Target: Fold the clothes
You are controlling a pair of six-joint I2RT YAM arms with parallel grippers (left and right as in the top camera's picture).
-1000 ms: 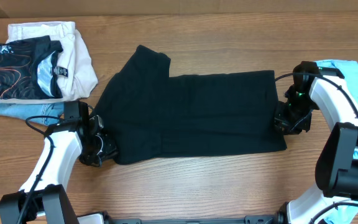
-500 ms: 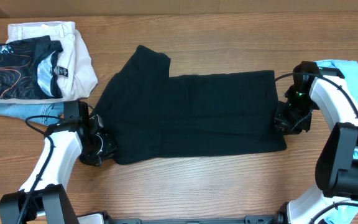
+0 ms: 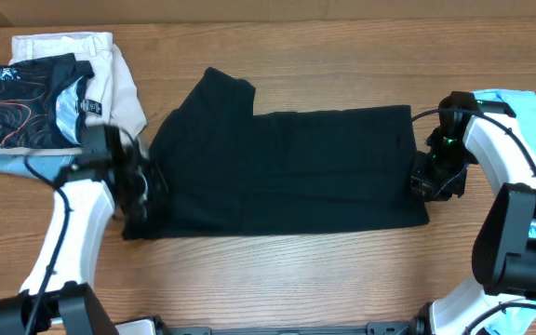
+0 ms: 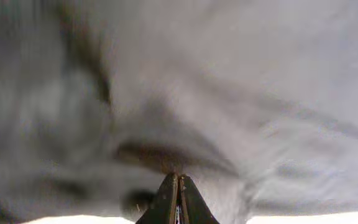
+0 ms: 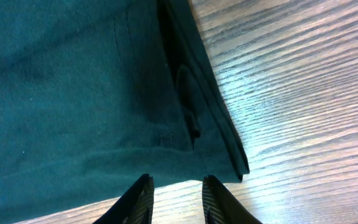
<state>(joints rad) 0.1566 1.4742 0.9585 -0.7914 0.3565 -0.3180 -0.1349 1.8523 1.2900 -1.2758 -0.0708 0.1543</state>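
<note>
The clothes (image 3: 296, 167) are one large plain black garment lying flat across the middle of the table, with a sleeve pointing to the back left. My left gripper (image 3: 145, 191) is at its left edge and shut on the fabric. In the left wrist view the shut gripper (image 4: 178, 179) pinches blurred cloth (image 4: 260, 93) that fills the picture. My right gripper (image 3: 424, 184) sits at the garment's right edge. The right wrist view shows this gripper (image 5: 178, 185) open over bare wood, the folded hem (image 5: 73, 93) just beyond its tips.
A pile at the back left holds a white garment (image 3: 119, 84), a small black piece with white print (image 3: 26, 107) and light blue cloth (image 3: 17, 163). Another light blue garment (image 3: 519, 100) lies under the right arm. Bare wood (image 5: 291, 93) runs right of the hem.
My left gripper has shut on the garment's left edge and moved toward the back, dragging the lower left corner with it. The right arm has not moved.
</note>
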